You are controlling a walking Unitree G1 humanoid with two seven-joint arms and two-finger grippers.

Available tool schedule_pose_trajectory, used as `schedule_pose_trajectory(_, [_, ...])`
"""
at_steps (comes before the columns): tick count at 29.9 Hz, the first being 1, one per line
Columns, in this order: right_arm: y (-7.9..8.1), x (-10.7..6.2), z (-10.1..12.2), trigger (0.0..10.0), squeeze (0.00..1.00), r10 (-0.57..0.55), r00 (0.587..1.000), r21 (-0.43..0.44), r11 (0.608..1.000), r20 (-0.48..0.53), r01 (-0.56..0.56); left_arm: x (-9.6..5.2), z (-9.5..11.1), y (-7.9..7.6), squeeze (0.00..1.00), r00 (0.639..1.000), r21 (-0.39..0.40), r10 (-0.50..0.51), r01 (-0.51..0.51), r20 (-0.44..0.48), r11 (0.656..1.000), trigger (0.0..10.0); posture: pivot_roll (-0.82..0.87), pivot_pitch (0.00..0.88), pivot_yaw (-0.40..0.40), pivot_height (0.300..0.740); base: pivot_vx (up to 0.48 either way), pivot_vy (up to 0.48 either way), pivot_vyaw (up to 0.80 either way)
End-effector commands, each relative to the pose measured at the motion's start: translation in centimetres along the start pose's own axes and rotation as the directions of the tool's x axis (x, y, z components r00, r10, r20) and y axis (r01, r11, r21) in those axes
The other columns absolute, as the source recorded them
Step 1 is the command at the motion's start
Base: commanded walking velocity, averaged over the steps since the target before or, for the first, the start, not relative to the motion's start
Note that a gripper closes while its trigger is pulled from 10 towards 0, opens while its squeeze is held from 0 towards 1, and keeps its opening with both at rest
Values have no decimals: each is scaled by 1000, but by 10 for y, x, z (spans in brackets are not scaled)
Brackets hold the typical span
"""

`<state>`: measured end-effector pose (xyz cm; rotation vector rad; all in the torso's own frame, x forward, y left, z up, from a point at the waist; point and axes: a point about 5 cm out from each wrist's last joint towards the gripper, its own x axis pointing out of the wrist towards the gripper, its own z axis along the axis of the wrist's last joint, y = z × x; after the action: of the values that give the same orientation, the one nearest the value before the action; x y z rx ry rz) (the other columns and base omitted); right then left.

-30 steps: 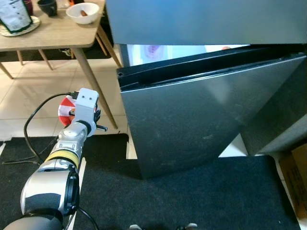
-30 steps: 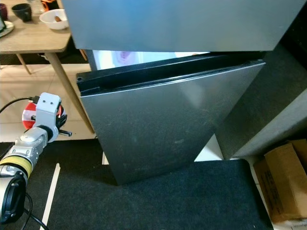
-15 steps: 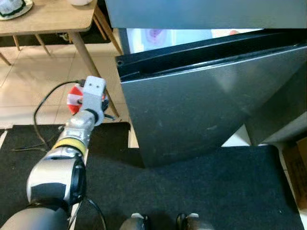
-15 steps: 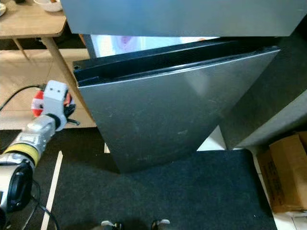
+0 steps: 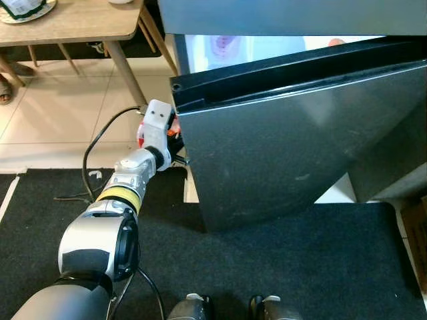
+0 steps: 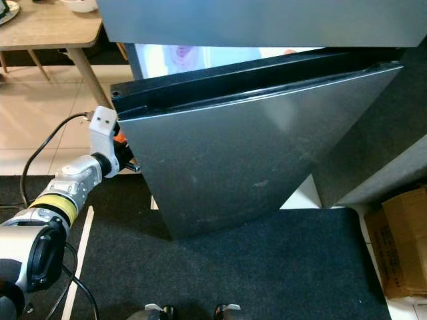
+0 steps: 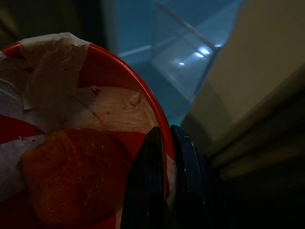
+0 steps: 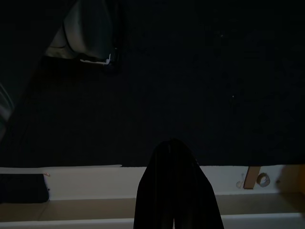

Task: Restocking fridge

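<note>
The left tool (image 7: 167,157) is clenched on the rim of a red bowl (image 7: 102,114), its two black fingers (image 7: 150,176) nearly together with the thin rim pinched between them. In the left wrist view the bowl holds an orange piece of food (image 7: 66,174) on crumpled white paper (image 7: 52,81). In the left eye view the left tool (image 5: 167,137) sits left of centre in the frame, just beside the free corner of the open fridge door (image 5: 293,140), with a sliver of the bowl (image 5: 172,131) showing red and orange behind the white wrist block.

The step in hand looks like carrying the bowl into the fridge: the lit fridge interior (image 5: 253,47) runs along the upper middle of the frame above the door's black top edge, and the wrist view looks past the bowl toward a clear compartment (image 7: 188,62) inside. The next move probably calls for swinging the door wider open with the bowl still outside, keeping the bowl level so the food does not slide off. The gap at this corner seems narrow, so the bowl could catch on the door.

The right tool (image 8: 174,191) hangs idle over the dark mat (image 8: 190,86), its fingers pressed together. A wooden desk (image 5: 73,23) stands at the upper left.
</note>
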<state>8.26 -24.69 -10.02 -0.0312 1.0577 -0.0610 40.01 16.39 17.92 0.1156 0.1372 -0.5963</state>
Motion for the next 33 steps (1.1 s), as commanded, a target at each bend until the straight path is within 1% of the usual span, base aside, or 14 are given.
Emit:
schedule_pose_trajectory(1, [0,-5,-16,10000,0,-8,999,15,1000,-46,9,12,4,-21,0,993,43,-118,118,15,992,10000,-196,329,41,740,0,0,0])
schedule_pose_trajectory(6, [2,-2,-11,10000,0,-8,999,14,1000,-38,9,14,-12,-43,0,948,39,-316,317,-29,948,10000,-184,315,42,740,0,0,0])
schedule_pose_trajectory(7, [2,-2,-11,10000,0,-8,999,14,1000,-38,9,14,-12,-43,0,948,39,-316,317,-29,948,10000,-184,315,42,740,0,0,0])
schedule_pose_trajectory(9, [5,-1,-9,10000,0,-3,999,10,1000,-38,3,13,-28,-58,0,895,21,-441,443,-67,896,10000,-177,306,43,740,0,0,0])
schedule_pose_trajectory(10, [5,-1,-9,10000,0,-3,999,10,1000,-38,3,13,-28,-58,0,895,21,-441,443,-67,896,10000,-177,306,43,740,0,0,0])
schedule_pose_trajectory(13, [8,1,-7,10000,0,1,999,7,1000,-36,-1,8,-50,-79,0,805,-16,-582,584,-110,811,10000,-173,295,45,740,0,0,0])
schedule_pose_trajectory(17, [9,2,-5,10000,0,1,999,8,1000,-34,-1,5,-62,-87,0,767,-38,-630,631,-124,775,10000,-168,288,47,740,0,0,0])
schedule_pose_trajectory(19, [11,2,-4,10000,0,1,999,10,1000,-33,-1,0,-77,-95,0,747,-69,-651,648,-136,759,10000,-164,282,48,740,0,0,0])
schedule_pose_trajectory(20, [11,2,-4,10000,0,1,999,10,1000,-33,-1,0,-77,-95,0,747,-69,-651,648,-136,759,10000,-164,282,48,740,0,0,0])
schedule_pose_trajectory(23, [13,4,-2,10000,0,1,999,13,1000,-32,-1,-11,-103,-98,0,769,-136,-621,606,-152,784,10000,-157,272,51,740,0,0,0])
schedule_pose_trajectory(25, [13,4,-2,10000,0,1,999,13,1000,-32,0,-13,-106,-98,0,773,-146,-616,599,-153,787,10000,-157,272,51,740,0,0,0])
schedule_pose_trajectory(27, [16,5,-2,10000,0,2,999,15,1000,-35,-1,-26,-128,-93,0,815,-161,-541,517,-207,841,10000,-146,261,53,740,0,0,0])
schedule_pose_trajectory(28, [18,5,-1,10000,0,4,999,16,1000,-38,-3,-38,-147,-87,0,851,-173,-459,426,-256,888,10000,-140,254,53,740,0,0,0])
schedule_pose_trajectory(33, [20,6,0,10000,0,7,999,15,1000,-40,-6,-56,-169,-78,0,885,-175,-334,291,-324,940,10000,-132,247,51,740,0,0,0])
